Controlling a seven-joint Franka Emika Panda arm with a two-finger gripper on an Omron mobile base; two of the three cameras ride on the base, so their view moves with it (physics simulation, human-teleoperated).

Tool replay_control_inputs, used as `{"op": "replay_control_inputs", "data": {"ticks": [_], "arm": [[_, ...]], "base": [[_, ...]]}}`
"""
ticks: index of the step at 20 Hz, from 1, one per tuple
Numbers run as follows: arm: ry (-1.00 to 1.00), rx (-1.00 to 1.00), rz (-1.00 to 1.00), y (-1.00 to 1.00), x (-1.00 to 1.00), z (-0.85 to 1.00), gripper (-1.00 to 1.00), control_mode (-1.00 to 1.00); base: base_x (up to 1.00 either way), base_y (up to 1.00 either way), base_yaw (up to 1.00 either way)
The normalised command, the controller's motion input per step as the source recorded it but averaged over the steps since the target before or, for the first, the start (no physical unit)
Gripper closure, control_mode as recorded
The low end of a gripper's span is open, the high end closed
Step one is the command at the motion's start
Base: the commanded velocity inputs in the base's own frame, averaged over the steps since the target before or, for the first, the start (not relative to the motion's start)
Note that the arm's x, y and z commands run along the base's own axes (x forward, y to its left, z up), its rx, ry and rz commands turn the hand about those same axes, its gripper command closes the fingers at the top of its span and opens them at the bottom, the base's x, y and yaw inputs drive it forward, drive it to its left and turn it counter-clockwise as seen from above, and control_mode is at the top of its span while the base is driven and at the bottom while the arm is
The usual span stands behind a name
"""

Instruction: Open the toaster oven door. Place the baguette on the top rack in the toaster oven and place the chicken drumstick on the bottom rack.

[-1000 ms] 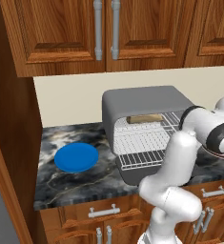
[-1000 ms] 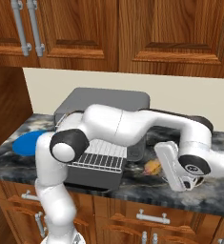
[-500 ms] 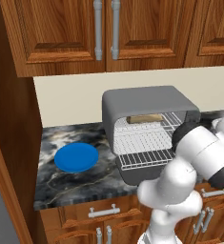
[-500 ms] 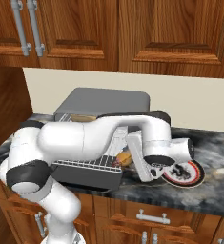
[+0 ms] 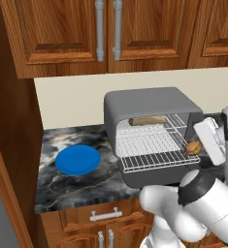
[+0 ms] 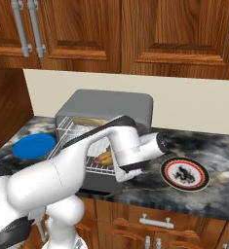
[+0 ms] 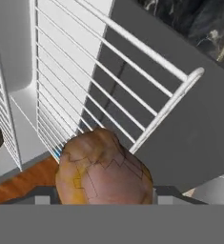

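**Carrying the drumstick toward the lower shelf**

Holding the chicken drumstick [image 5: 193,146] in the gripper [image 5: 199,145], clenched on it, at the right front corner of the toaster oven [image 5: 149,104]. Seen up close in the hand view as a golden-brown lump [image 7: 104,169] just above the corner of the bottom rack [image 7: 104,86], pulled out over the toaster oven door [image 7: 189,124], which lies open and flat. Kept low and to the side, probably to pass under the top rack [image 5: 149,127] without touching it. Resting already on that higher shelf: the baguette [image 5: 147,120], toward the back. Left to do, by judgement: lowering the meat on the wire grid and letting go. Risk of catching the rack's rim.
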Motion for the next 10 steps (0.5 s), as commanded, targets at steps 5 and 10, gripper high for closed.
{"op": "replay_control_inputs", "data": {"ticks": [5, 10], "arm": [[0.27, 0.07, -0.23, 0.44, 0.33, -0.43, 1.00, -1.00], [0.18, 0.08, -0.23, 0.25, 0.42, -0.32, 1.00, -1.00]], "base": [[0.00, 0.00, 0.00], [0.00, 0.00, 0.00]]}}
